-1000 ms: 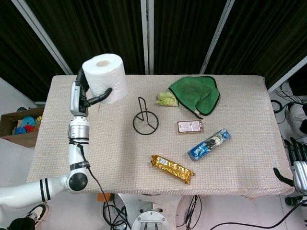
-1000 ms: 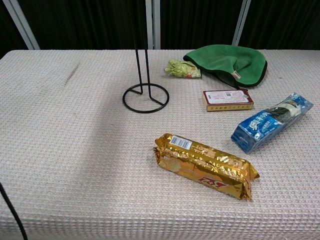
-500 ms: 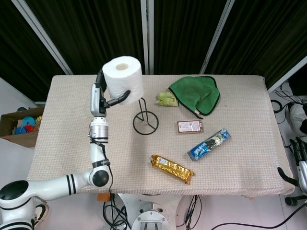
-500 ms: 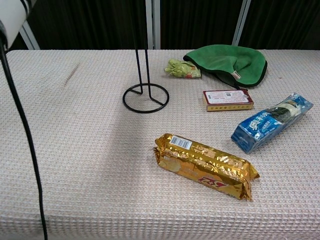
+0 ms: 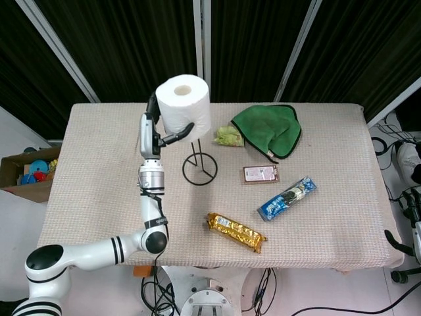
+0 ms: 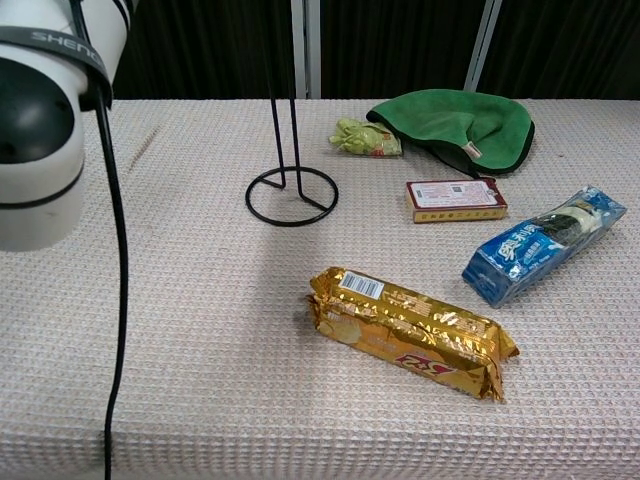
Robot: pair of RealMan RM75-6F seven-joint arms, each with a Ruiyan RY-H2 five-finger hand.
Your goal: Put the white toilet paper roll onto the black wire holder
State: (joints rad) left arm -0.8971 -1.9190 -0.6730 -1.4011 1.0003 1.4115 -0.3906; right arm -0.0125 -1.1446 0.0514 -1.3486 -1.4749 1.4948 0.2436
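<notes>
In the head view my left hand (image 5: pixel 158 130) grips the white toilet paper roll (image 5: pixel 185 105) from its left side and holds it high, core hole facing up. The roll hangs over the upright post of the black wire holder (image 5: pixel 199 168) and hides the post's top. The chest view shows the holder (image 6: pixel 291 190) standing on its ring base at the table's back middle, and only my left arm's elbow at the top left. My right hand (image 5: pixel 414 224) hangs at the far right edge, off the table, mostly cut off.
A green cloth (image 5: pixel 270 130) and a small yellow-green wad (image 5: pixel 227 135) lie behind and right of the holder. A small red box (image 5: pixel 261 174), a blue snack pack (image 5: pixel 287 197) and a gold snack pack (image 5: pixel 236 232) lie in front and right.
My left arm has carried the roll to the right, from over the table's left part to above the holder's post. The right hand has slid further out of the frame.
</notes>
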